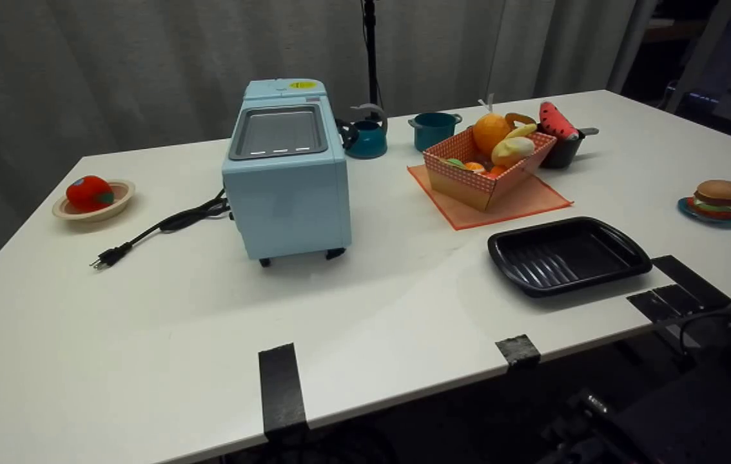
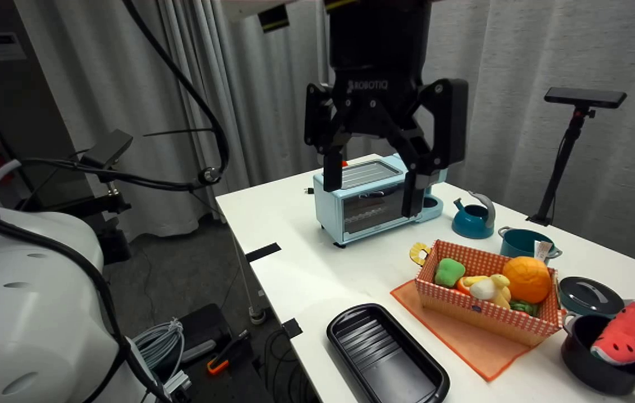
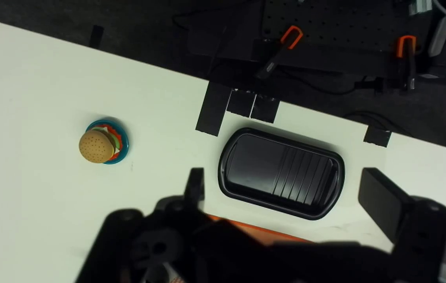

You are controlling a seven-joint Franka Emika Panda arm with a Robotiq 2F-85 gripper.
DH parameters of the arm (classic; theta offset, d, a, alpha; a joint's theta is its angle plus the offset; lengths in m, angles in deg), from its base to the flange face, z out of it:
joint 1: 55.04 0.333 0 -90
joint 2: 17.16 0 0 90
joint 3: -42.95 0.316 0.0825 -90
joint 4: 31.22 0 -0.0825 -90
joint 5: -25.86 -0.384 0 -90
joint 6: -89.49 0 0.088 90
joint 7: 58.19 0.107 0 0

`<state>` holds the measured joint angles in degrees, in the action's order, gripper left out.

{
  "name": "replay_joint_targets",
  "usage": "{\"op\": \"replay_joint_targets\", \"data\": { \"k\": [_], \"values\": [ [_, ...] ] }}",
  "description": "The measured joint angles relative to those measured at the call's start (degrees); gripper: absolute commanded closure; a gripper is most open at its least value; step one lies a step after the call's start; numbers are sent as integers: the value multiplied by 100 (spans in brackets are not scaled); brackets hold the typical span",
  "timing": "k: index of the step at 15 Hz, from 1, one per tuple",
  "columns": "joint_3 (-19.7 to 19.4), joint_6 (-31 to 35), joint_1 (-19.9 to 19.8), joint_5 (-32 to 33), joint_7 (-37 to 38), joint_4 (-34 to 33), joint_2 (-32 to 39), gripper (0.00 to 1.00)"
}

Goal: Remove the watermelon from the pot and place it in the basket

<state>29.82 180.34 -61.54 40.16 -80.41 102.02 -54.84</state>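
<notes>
The watermelon slice, red with black seeds, shows in both exterior views (image 1: 557,121) (image 2: 626,334). It leans tilted in a black pot (image 1: 561,154) (image 2: 597,364), its upper part above the rim. The basket (image 1: 459,185) (image 2: 477,320), red-checked with tan sides, stands beside the pot on an orange cloth and holds a large orange, a green pepper and other toy food. My gripper (image 2: 372,184) is open with nothing between its fingers, high above the table. In the wrist view the gripper (image 3: 284,182) spans over a black tray; watermelon and pot are out of that view.
The black baking tray (image 1: 568,254) (image 3: 278,173) lies near the table's front edge. A toy burger (image 3: 97,146) sits on a blue plate. A light-blue toaster oven (image 1: 288,206), teal kettle (image 2: 471,221), teal pot (image 2: 519,243) and dark lid (image 2: 591,295) stand around the basket.
</notes>
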Motion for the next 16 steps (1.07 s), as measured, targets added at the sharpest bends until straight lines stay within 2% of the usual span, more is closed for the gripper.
{"op": "replay_joint_targets", "data": {
  "k": [3, 7, 11, 16],
  "values": [
    [0, 318, 26, -14, 68, -92, 370, 0],
    [1, 988, 67, -176, 105, -479, 1295, 0],
    [4, 1280, 71, -559, 105, -1270, 2322, 0],
    [2, 1265, 33, -1222, 107, -2517, 3463, 0]
  ]
}}
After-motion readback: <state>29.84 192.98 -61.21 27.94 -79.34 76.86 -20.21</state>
